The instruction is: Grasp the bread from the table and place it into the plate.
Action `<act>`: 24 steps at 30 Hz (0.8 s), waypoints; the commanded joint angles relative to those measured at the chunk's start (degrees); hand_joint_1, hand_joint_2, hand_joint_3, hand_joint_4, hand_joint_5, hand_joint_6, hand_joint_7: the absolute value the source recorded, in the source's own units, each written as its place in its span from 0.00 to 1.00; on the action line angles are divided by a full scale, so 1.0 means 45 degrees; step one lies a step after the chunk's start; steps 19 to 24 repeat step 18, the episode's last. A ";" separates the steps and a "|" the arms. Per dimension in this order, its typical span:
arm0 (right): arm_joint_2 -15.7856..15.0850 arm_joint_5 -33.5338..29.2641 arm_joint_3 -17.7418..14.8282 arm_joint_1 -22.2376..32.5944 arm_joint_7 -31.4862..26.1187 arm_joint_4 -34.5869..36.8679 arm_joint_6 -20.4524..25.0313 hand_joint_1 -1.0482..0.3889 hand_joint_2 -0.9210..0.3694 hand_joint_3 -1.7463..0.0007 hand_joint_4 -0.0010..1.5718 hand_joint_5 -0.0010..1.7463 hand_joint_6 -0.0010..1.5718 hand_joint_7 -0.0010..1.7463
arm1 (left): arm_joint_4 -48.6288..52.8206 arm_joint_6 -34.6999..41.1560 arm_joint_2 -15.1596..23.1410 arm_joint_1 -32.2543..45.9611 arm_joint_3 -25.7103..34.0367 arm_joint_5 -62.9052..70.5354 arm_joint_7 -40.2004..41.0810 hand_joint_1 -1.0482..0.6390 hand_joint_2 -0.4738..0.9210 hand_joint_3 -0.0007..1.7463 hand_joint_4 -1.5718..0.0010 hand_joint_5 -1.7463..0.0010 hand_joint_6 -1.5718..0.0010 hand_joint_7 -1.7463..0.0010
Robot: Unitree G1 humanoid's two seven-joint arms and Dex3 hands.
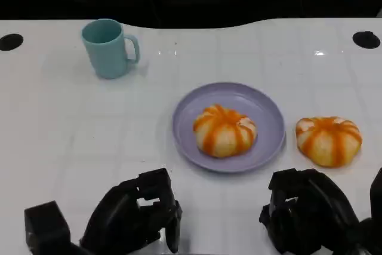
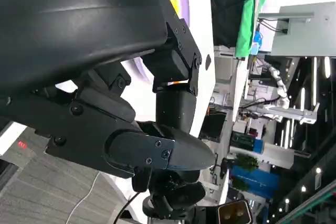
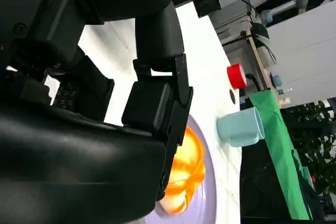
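One orange-striped bread point(image 1: 224, 131) lies on the purple plate point(image 1: 186, 110) at the table's middle. A second, similar bread point(image 1: 329, 140) lies on the bare table just right of the plate. My left hand point(image 1: 134, 213) is low at the near edge, in front of the plate's left side, holding nothing. My right hand point(image 1: 307, 213) hovers near the front edge, just short of the second bread, also holding nothing. In the right wrist view, the bread point(image 3: 189, 174) on the plate point(image 3: 209, 203) shows past my right hand point(image 3: 105, 103). The left wrist view has my left hand point(image 2: 131, 103) close up.
A teal mug point(image 1: 109, 48) stands at the back left, well away from the plate; it is also visible in the right wrist view point(image 3: 241, 127). Two black holes point(image 1: 366, 39) mark the table's far corners. White tabletop lies open between the hands and the plate.
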 commanded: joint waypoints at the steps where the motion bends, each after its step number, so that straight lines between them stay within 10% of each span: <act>1: -0.0153 0.0072 -0.0119 -0.0076 0.0019 0.0169 -0.0039 0.00 0.65 0.20 0.97 0.80 1.00 0.59 | 0.0194 0.0058 0.0050 -0.0158 0.0241 -0.0158 -0.0312 0.16 0.97 0.15 0.34 0.00 0.43 0.05; 24: -0.0128 -0.0163 -0.0051 -0.0211 -0.0354 0.0160 0.0061 0.00 0.70 0.15 0.94 0.82 1.00 0.60 | 0.0591 0.0106 -0.0102 -0.0514 0.0616 -0.0216 -0.0819 0.16 0.96 0.14 0.34 0.00 0.43 0.07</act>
